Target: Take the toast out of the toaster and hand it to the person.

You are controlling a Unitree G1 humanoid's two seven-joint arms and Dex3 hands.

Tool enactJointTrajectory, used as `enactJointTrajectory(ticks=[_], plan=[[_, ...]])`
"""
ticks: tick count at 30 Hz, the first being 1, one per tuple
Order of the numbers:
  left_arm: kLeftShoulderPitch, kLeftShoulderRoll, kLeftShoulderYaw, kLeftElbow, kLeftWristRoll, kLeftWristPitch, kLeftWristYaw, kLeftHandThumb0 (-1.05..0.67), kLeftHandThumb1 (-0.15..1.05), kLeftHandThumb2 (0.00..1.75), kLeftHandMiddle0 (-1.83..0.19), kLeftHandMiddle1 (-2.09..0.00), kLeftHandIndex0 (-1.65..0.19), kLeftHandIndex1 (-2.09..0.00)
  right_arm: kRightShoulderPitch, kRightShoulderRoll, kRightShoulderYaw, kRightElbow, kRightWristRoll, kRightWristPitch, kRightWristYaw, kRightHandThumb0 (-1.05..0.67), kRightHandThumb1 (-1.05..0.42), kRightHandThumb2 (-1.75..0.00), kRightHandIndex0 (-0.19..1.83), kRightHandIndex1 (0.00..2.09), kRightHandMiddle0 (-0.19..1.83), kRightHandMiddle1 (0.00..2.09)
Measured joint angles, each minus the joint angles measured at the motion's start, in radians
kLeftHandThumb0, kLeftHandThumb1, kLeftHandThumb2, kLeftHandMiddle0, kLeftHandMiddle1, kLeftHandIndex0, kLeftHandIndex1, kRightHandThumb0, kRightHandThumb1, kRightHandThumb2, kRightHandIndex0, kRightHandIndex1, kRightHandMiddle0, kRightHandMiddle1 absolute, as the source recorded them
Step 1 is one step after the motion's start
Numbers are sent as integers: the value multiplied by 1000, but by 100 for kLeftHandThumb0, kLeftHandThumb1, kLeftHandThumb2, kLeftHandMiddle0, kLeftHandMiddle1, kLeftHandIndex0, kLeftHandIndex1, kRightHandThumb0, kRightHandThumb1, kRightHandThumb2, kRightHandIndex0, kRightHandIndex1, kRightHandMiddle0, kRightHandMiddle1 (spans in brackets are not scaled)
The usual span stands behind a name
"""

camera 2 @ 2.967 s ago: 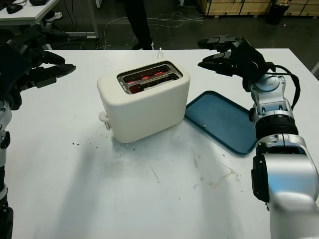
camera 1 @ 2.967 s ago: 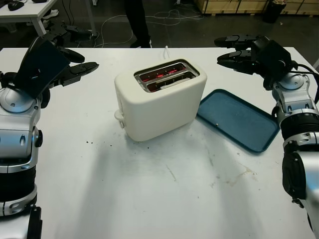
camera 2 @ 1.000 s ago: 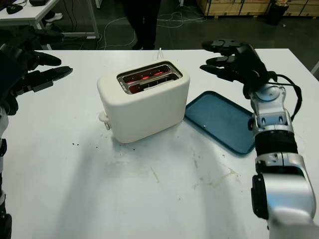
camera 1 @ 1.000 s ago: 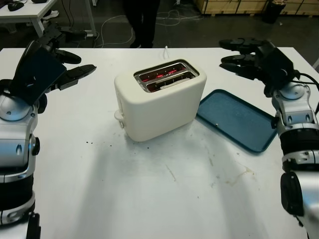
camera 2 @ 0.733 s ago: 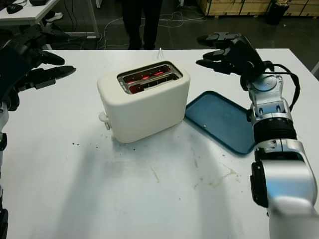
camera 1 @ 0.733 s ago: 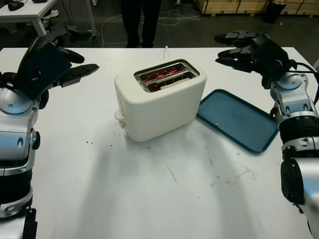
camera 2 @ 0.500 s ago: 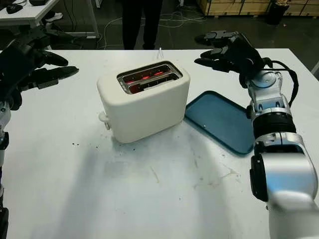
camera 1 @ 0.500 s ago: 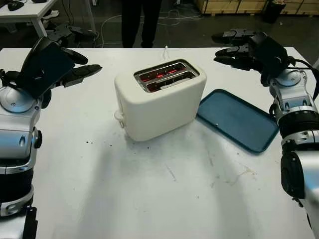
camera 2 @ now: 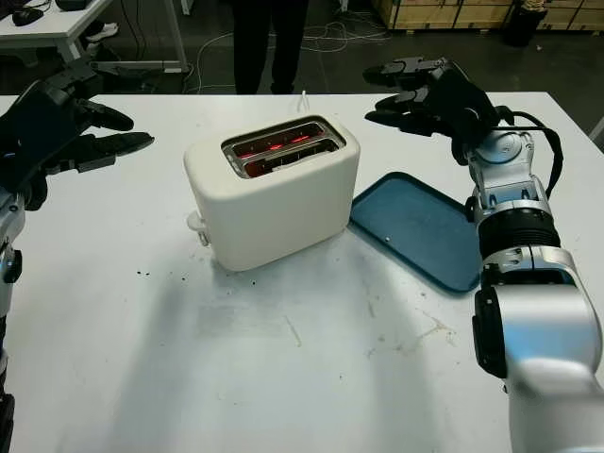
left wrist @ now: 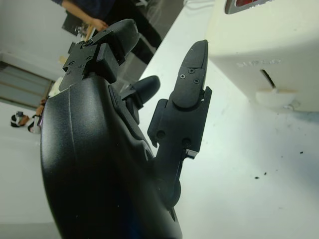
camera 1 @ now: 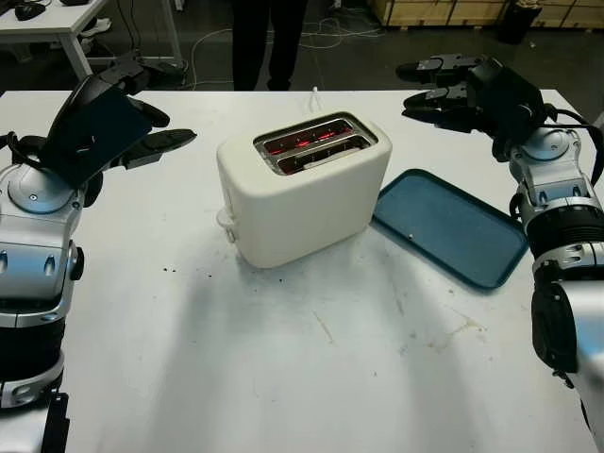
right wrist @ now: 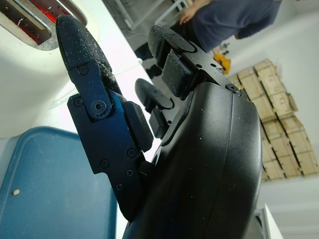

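Both hands are hovering open, the toaster (camera 1: 302, 189) sitting on the counter (camera 1: 311, 359) between the left hand (camera 1: 118, 118) and right hand (camera 1: 462, 85). Its slots are glowing red; reaching fingers risk heat damage.

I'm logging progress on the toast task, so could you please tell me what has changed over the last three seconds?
The left hand and right hand each drifted slightly inward toward the cream two-slot toaster, holding nothing. The person behind the white table shifted position. The toaster, slots glowing red, and the blue rectangular tray stayed put.
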Motion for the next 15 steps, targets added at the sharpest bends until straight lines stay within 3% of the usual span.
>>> enactJointTrajectory(ticks=[15], plan=[[-2,-14,0,0,1,-1,0,-26,91,6,-7,-123,-16,-76,-3,0,-4,0,7,-3,14,-79,-81,0,56,48,70,0]])
